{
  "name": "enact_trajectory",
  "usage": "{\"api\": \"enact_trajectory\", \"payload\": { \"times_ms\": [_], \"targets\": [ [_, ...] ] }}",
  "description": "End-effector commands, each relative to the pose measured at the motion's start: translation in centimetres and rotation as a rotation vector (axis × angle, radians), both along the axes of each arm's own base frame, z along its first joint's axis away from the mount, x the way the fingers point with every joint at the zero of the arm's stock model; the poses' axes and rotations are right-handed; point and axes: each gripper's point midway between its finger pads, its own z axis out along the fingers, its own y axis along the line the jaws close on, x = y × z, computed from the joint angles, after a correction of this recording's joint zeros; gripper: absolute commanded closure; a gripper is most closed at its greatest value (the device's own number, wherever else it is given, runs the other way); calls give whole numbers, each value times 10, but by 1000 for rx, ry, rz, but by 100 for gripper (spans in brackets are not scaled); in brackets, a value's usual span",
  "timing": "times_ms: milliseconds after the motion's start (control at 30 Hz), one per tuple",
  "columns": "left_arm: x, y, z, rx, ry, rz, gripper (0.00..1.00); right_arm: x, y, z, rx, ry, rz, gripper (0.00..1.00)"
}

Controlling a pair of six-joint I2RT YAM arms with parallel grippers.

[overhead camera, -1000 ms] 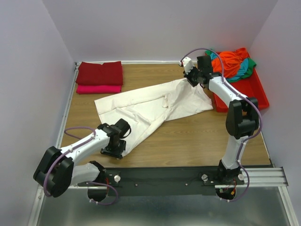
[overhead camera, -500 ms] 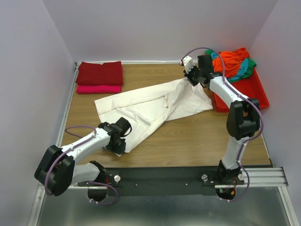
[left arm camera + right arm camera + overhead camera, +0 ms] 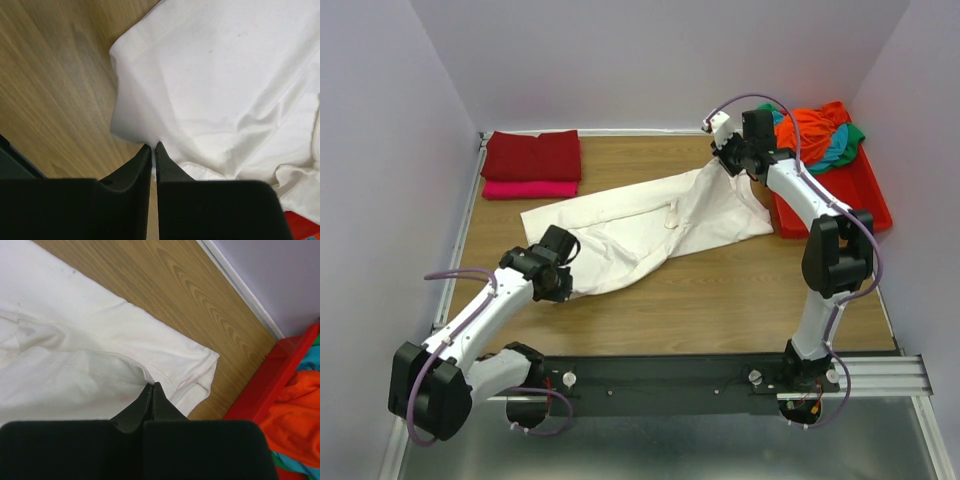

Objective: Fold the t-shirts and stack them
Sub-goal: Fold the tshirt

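A large cream-white t-shirt [image 3: 650, 225] lies spread diagonally across the wooden table. My left gripper [image 3: 558, 290] is shut on its near-left corner; in the left wrist view the fingertips [image 3: 153, 147] pinch the cloth's [image 3: 220, 85] edge, which is raised a little off the wood. My right gripper [image 3: 722, 166] is shut on the shirt's far-right corner, beside the tray; the right wrist view shows its tips [image 3: 152, 386] closed on a fold near a hemmed sleeve [image 3: 195, 370]. A folded dark red t-shirt [image 3: 532, 155] lies on a folded pink one [image 3: 530, 189] at the far left.
A red plastic tray [image 3: 850, 185] at the far right holds a heap of orange, teal and green shirts [image 3: 815, 130]; its rim [image 3: 270, 375] is close to my right gripper. Walls close in the table on three sides. Bare wood [image 3: 750, 290] lies at the near right.
My left gripper has closed on the shirt's near corner and drawn it left and away from the table's front edge. The right gripper has shifted slightly toward the back wall, still shut.
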Motion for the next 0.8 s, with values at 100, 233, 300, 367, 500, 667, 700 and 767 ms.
{"api": "enact_trajectory", "payload": {
  "times_ms": [100, 233, 300, 367, 500, 667, 700, 767],
  "targets": [
    [27, 41, 14, 120, -62, 15, 87, 7, -2, 43, 28, -91, -16, 99],
    [38, 46, 11, 130, -53, 1, 87, 5, -8, 48, 24, -102, -29, 99],
    [42, 50, 12, 137, -59, 2, 87, 4, -13, 53, 24, -110, -36, 100],
    [46, 56, 14, 149, -67, 4, 87, 4, -19, 58, 26, -120, -47, 99],
    [52, 69, 21, 180, -84, 12, 87, 2, -28, 70, 36, -139, -63, 99],
    [62, 85, 30, 238, -90, -12, 87, -6, -34, 77, 49, -147, -64, 99],
    [63, 87, 30, 249, -85, -24, 87, -8, -33, 72, 50, -135, -61, 99],
    [69, 90, 30, 263, -76, -47, 87, -12, -32, 70, 58, -127, -54, 100]
  ]
}}
